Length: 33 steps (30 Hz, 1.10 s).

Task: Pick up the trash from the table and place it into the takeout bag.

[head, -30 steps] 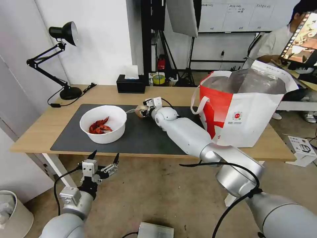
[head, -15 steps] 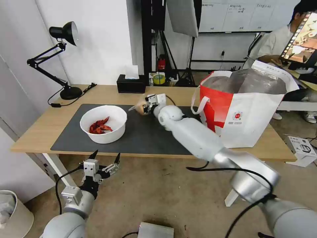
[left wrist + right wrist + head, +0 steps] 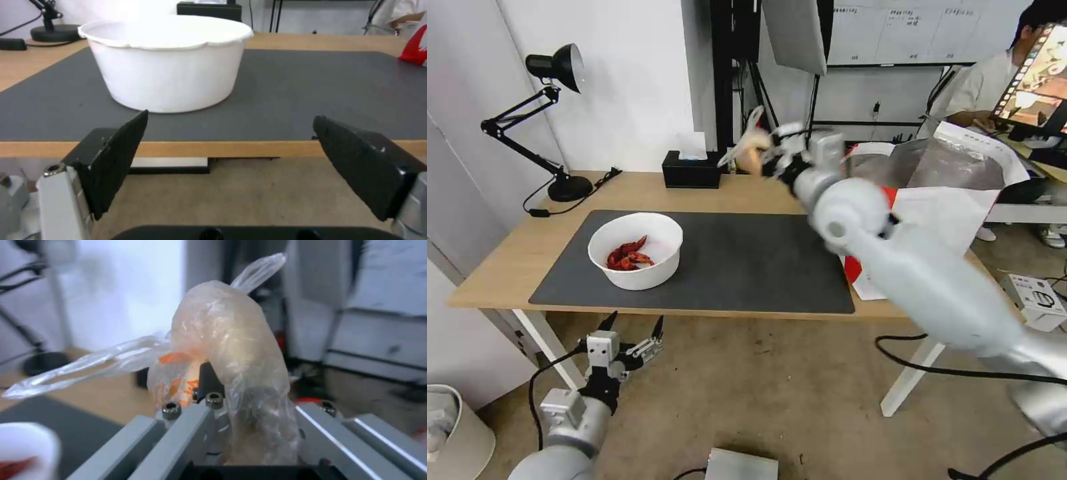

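While task part-done: right pincer (image 3: 760, 157) clamped on bag-wrapped lump (image 3: 222, 350), aloft above worktop (image 3: 507, 267), beside takeout bag (image 3: 940, 200), not yet inside | bowl of crayfish shells (image 3: 636, 250) left on mat (image 3: 727, 267) | left pincer (image 3: 231, 166) spread wide, empty, in front of worktop's near edge

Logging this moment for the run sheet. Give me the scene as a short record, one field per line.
right gripper: raised above the far side of the table, shut on the bag-wrapped lump
left gripper: open, empty, low in front of the table's near edge
bowl: white, on the grey mat, red crayfish shells inside
takeout bag: stands open at the table's right end
lump versus bag: not yet in the bag
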Tool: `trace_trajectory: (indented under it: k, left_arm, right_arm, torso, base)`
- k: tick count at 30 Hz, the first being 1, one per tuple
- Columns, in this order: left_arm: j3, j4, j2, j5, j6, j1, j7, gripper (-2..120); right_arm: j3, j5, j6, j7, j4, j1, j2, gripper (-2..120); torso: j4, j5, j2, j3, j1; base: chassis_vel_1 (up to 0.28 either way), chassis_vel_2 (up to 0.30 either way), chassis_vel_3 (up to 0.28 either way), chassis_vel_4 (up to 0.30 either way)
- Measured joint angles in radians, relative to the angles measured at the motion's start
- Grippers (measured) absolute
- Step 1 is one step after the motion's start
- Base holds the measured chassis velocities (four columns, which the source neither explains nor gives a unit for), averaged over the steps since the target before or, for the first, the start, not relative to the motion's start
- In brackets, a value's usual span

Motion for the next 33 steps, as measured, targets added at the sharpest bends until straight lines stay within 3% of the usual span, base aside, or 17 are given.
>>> trace_trajectory:
  k: [1,4,13,21,23,27,33]
  left_arm:
    - [0.000,0.000,0.000,0.000,0.000,0.000,0.000,100]
    - [0.001,-0.009,-0.006,0.007,0.000,0.007,0.001,100]
    - [0.007,-0.018,-0.008,0.019,-0.009,0.007,0.023,100]
    - [0.082,-0.007,0.037,0.012,-0.014,-0.071,0.046,100]
    - [0.093,-0.002,0.047,0.009,-0.013,-0.084,0.047,100]
    - [0.094,-0.001,0.059,0.003,-0.013,-0.092,0.047,100]
    - [0.101,0.005,0.064,-0.002,-0.012,-0.104,0.047,100]
  right_arm:
    - [0.000,0.000,0.000,0.000,0.000,0.000,0.000,4]
    - [0.062,0.021,-0.024,0.027,0.030,-0.010,-0.113,4]
    - [0.158,0.063,-0.044,0.038,0.036,-0.072,-0.234,4]
    - [0.345,0.151,-0.062,0.047,0.038,-0.280,-0.359,4]
    - [0.365,0.158,-0.056,0.048,0.031,-0.312,-0.370,4]
    - [0.374,0.172,-0.041,0.038,-0.005,-0.336,-0.363,4]
    - [0.370,0.178,-0.034,0.045,-0.021,-0.340,-0.349,4]
  torso:
    - [0.0000,0.0000,0.000,0.000,0.000]
    - [-0.0006,0.0001,0.000,0.000,0.000]
    - [-0.0003,-0.0001,0.000,0.000,0.000]
    - [-0.0006,-0.0002,0.000,0.000,0.000]
    - [-0.0012,-0.0005,0.000,0.000,0.000]
    - [0.0001,-0.0003,0.000,0.000,0.000]
    - [-0.0003,-0.0003,0.000,0.000,0.000]
  base:
    - [0.000,0.000,0.000,0.000]
    - [0.000,0.000,0.000,0.000]
    - [0.000,0.000,0.000,0.000]
    - [0.000,0.000,0.000,0.000]
    - [0.000,0.000,0.000,0.000]
    - [0.000,0.000,0.000,0.000]
    - [0.000,0.000,0.000,0.000]
